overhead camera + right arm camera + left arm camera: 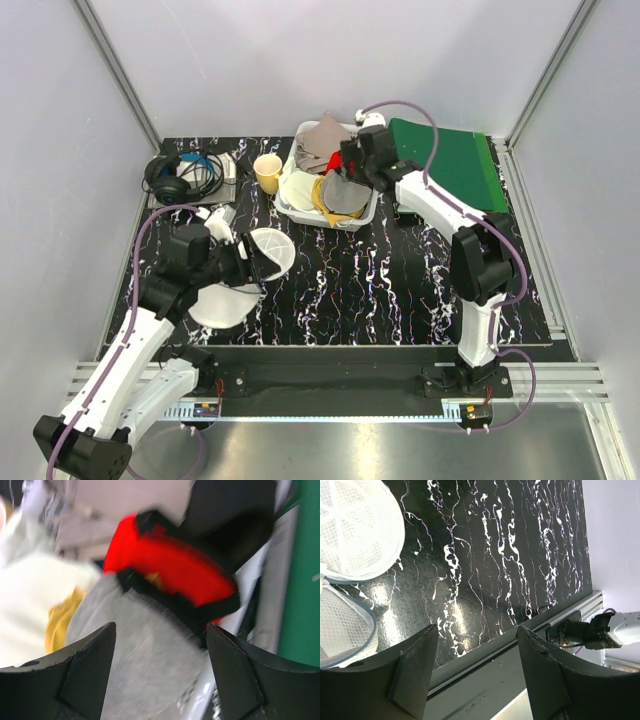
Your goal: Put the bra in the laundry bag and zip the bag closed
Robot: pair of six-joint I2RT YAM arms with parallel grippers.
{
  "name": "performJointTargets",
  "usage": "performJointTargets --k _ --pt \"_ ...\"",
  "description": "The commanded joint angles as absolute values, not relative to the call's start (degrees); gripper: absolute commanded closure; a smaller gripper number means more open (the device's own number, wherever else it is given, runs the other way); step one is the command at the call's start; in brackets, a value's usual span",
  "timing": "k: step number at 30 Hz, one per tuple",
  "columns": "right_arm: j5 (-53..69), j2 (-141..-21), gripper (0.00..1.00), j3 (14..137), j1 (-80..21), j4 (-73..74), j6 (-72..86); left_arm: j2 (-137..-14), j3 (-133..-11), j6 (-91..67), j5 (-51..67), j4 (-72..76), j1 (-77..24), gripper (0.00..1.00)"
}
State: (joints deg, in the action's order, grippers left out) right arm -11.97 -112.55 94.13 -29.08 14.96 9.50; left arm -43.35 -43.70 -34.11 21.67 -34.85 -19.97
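The bra (25,610) lies just to the left of the right gripper (159,630), down in the basket (300,213). The right gripper hangs over the basket with its two fingers spread wide and nothing between them. Right under it is a grey cloth (135,650). A red cloth (175,565) with black edges sits just past the fingers. A bit of yellow cloth (57,625) peeks out between the grey cloth and the bra. The wrist picture is blurry, so I cannot tell if the fingers touch the grey cloth.

The bra looks soft, creamy white and bunched up. From above, the bra (298,190) fills the left side of the basket.

The bag (275,250) is well apart from the basket, right by the left gripper (245,262). It is white, round and made of net. It lies open in two round parts. In the wrist view the bag (355,530) is to the left of the left gripper (477,635), not between the fingers. Those fingers are spread too and hold nothing.

The black counter (380,290) with white streaks is bare between the two arms. A metal rail (520,645) runs along its near edge, close to the left gripper. A cup (267,172) stands just left of the basket, and a green board (445,160) lies to its right.
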Motion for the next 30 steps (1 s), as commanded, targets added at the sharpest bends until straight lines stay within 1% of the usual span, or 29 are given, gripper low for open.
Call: performJointTargets --k 1,5,6,9,11,14,15,18,23,24,30 --pt "-12.2 -113.9 0.20 101.1 -26.3 15.5 6.6 -43.2 -43.8 -34.7 22.2 -31.8 -20.7 0.32" --pt "-6.7 -115.5 0.20 104.0 -26.1 15.7 5.5 -44.1 -43.8 -34.5 21.7 -31.1 -20.9 0.32" --pt "-1.6 -116.1 0.19 104.5 -26.0 15.7 6.3 -44.6 -44.4 -34.2 21.4 -31.1 -20.9 0.31" --pt "6.7 -117.3 0.18 105.8 -26.4 15.6 9.0 -46.4 -47.3 -31.6 15.9 -34.4 -20.9 0.28" --pt "8.4 -118.0 0.19 106.3 -28.0 15.5 9.9 -47.4 -48.9 -30.6 13.1 -36.5 -20.8 0.27" --pt "7.1 -120.1 0.20 108.3 -31.8 15.7 7.7 -48.3 -51.1 -29.4 13.1 -37.5 -20.7 0.26" --pt "4.2 -120.9 0.24 109.2 -32.4 16.3 7.7 -48.3 -51.9 -29.2 13.3 -37.7 -20.7 0.26" --pt "0.4 -122.0 0.36 110.0 -34.3 16.4 9.2 -48.3 -52.1 -29.0 14.1 -38.1 -20.7 0.26" --pt "-2.5 -123.4 0.44 110.3 -36.1 16.8 10.5 -47.3 -51.3 -28.5 13.6 -39.0 -20.7 0.26" --pt "-2.5 -123.7 0.48 110.0 -36.4 16.9 10.5 -47.1 -51.2 -28.5 13.6 -39.1 -20.7 0.26" --pt "-5.9 -123.6 0.50 108.6 -36.6 17.4 12.3 -46.4 -51.1 -28.4 13.5 -39.5 -20.7 0.26"
